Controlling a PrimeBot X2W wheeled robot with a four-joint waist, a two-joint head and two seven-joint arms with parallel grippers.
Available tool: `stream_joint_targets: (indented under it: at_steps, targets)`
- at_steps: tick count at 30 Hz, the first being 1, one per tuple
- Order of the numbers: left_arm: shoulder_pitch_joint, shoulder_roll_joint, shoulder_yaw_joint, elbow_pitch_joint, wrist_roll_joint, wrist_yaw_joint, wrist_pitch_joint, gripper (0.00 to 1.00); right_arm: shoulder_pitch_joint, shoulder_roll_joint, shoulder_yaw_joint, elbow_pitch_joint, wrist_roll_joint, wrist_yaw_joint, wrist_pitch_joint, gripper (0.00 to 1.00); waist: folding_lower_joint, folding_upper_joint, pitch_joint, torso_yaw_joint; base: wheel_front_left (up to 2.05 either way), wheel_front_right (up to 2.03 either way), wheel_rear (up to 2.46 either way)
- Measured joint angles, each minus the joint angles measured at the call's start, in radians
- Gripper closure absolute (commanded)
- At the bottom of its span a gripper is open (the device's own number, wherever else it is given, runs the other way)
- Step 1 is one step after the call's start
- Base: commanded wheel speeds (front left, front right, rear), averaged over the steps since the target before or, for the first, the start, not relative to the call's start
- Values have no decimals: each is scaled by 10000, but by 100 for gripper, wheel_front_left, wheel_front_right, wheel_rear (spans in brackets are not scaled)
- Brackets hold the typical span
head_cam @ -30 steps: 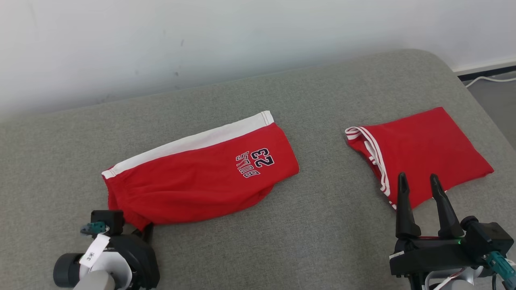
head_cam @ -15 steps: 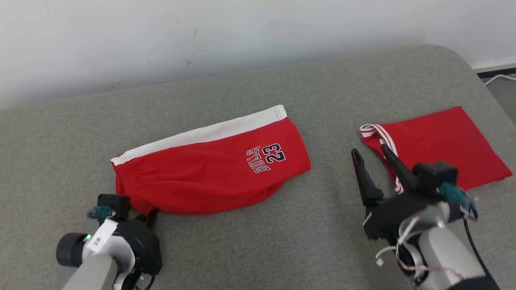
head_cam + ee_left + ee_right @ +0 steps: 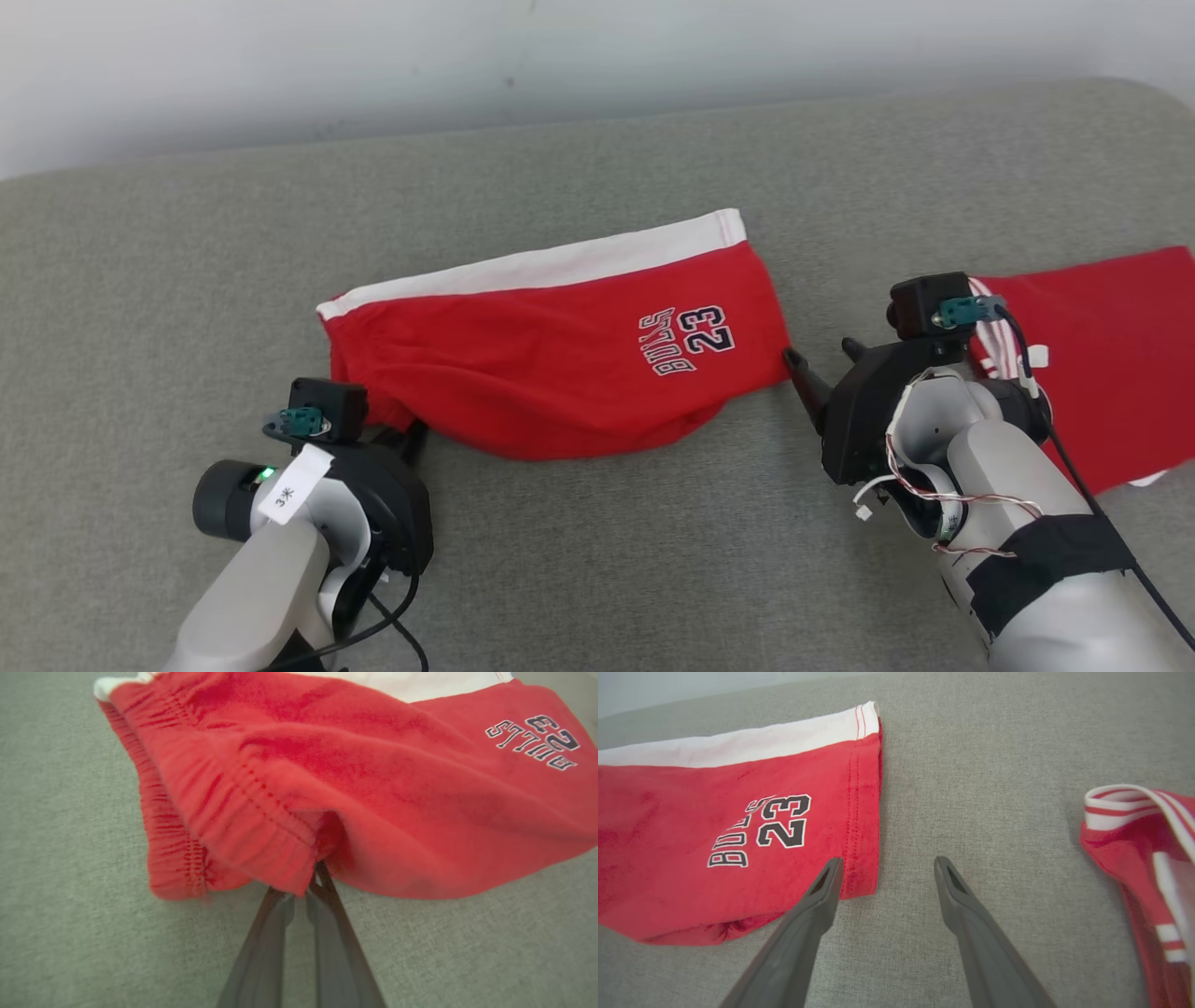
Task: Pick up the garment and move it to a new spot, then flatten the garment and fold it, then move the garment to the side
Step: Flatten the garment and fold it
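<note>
Swinging across from the folded jersey (image 3: 1111,364), the right pincer (image 3: 888,861) now hangs spread beside the hem corner of the shorts (image 3: 560,373). The left pincer (image 3: 312,884) stays clenched on their waistband, so a two-ended lift off the grey cushion (image 3: 597,560) looks close.

shorts (image 3: 551,373) on cushion (image 3: 597,560), jersey (image 3: 1120,355) to their right
</note>
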Motion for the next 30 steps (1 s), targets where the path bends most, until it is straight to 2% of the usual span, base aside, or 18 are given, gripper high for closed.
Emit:
stream_joint_targets:
  at_steps: [10, 22, 23, 24, 25, 26, 27, 28, 29, 30]
  targets:
    - [-244, -171, 8, 395, -2, -94, -290, 100, -848, 192, 155, 1235, 205, 105, 830, 0, 0, 0, 301, 387, 0, 0, 0]
    - [-418, -268, -38, 978, -2, -174, -600, 100, -1470, 318, 4, 2046, 652, 261, 834, 0, -2, 0, 208, 449, 0, 0, 0]
    - [-436, -274, -50, 1009, -2, -176, -604, 99, -1545, 322, 10, 2086, 704, 276, 832, 5, -2, 0, 199, 450, 0, 0, 0]
    - [-467, -282, -67, 1051, -2, -178, -635, 99, -1615, 332, 13, 2142, 740, 311, 826, 21, -2, 0, 190, 453, 0, 0, 0]
    - [-494, -291, -79, 1095, -4, -178, -648, 99, -1652, 343, 17, 2190, 773, 347, 777, 44, -2, 0, 180, 456, 0, 0, 0]
    - [-510, -303, -88, 1145, -4, -180, -681, 99, -1668, 345, 36, 2274, 773, 349, 754, 59, -2, 0, 169, 460, 0, 0, 0]
    - [-512, -314, -96, 1197, -2, -182, -711, 98, -1668, 347, 52, 2368, 775, 359, 752, 62, -2, -1, 158, 465, 0, 0, 0]
    - [-514, -320, -100, 1233, -2, -232, -731, 98, -1667, 347, 71, 2435, 775, 362, 746, 73, -2, 0, 148, 470, 0, 0, 0]
    - [-527, -332, -109, 1275, -2, -247, -734, 98, -1667, 347, 82, 2506, 775, 405, 725, 92, -1, 0, 133, 476, 0, 0, 0]
    - [-537, -351, -115, 1310, -4, -247, -790, 97, -1667, 349, 111, 2587, 775, 435, 698, 100, -2, 0, 113, 483, 0, 0, 0]
